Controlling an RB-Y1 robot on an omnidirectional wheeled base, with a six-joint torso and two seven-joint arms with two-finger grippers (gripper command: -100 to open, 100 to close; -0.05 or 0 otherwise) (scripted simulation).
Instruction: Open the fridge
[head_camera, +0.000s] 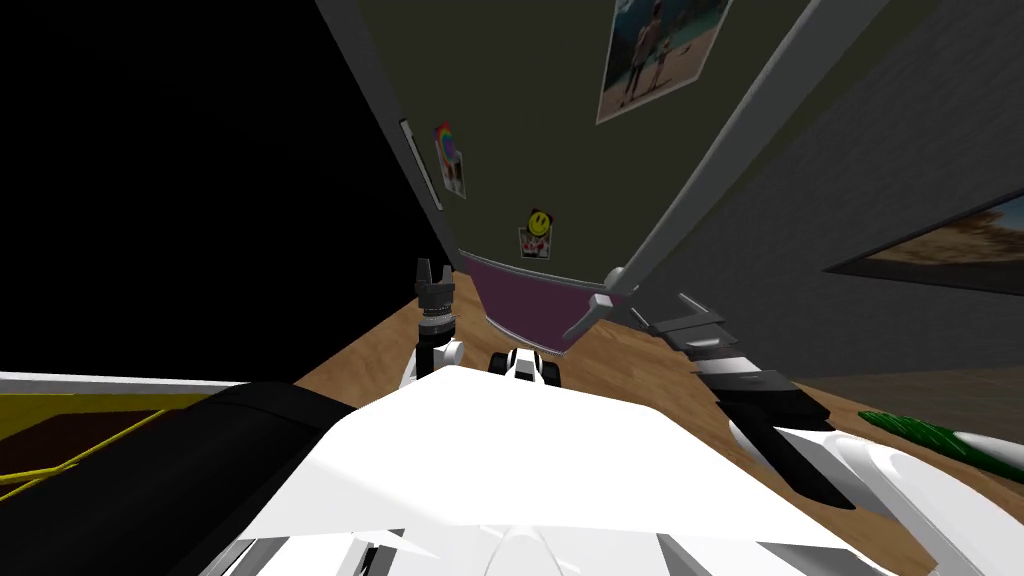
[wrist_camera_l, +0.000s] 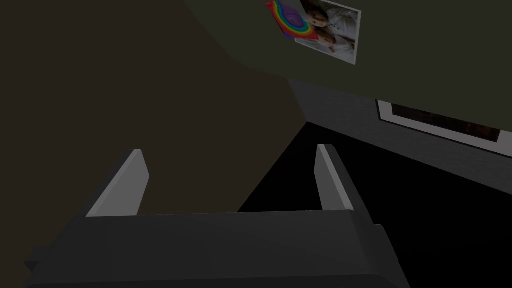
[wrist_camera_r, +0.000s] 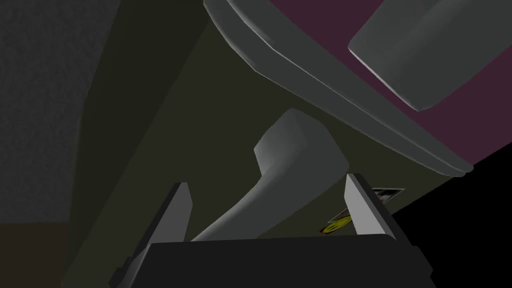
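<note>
The fridge door (head_camera: 560, 130) is dark olive, with photos and a smiley magnet (head_camera: 538, 232) on it. Its long grey handle (head_camera: 700, 170) runs down the door's right edge to a foot just above the purple lower drawer (head_camera: 530, 305). My right gripper (head_camera: 680, 310) is at that lower end. In the right wrist view it (wrist_camera_r: 266, 181) is open, and the handle's curved foot (wrist_camera_r: 295, 160) stands between its fingers (wrist_camera_r: 362, 210) without being pressed. My left gripper (head_camera: 430, 268) hangs by the fridge's left edge. It (wrist_camera_l: 231, 150) is open and holds nothing.
The wooden floor (head_camera: 380, 350) runs under the fridge. A grey wall with a framed picture (head_camera: 950, 250) stands close on the right, with a green plant (head_camera: 920, 435) low beside my right arm. A black area lies left of the fridge. A yellow-edged surface (head_camera: 60, 440) sits at the lower left.
</note>
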